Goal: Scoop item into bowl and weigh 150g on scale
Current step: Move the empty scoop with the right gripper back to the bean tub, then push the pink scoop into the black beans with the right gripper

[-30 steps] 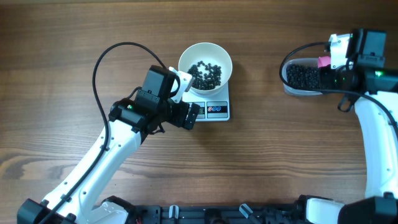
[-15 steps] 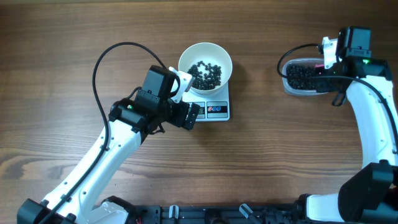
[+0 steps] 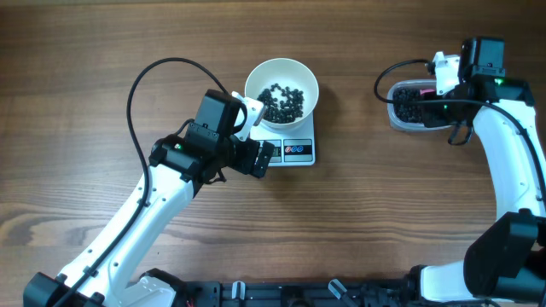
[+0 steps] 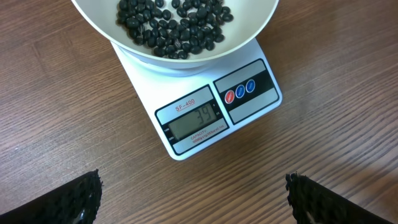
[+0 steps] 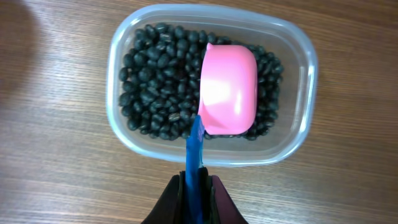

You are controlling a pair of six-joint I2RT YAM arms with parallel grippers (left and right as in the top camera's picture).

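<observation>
Two arms at the counter: the left arm crooks beside the scale, where the bowl of black beans sits, left claw spread wide and empty; the right arm stretches over the clear tub, right claw clamped on the pink scoop by its blue handle.

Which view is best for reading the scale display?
Left wrist: the scale sits mid-frame and its display clearly reads 39. Overhead shows the scale small, digits illegible. Right wrist shows only the tub and pink scoop, no scale.
</observation>
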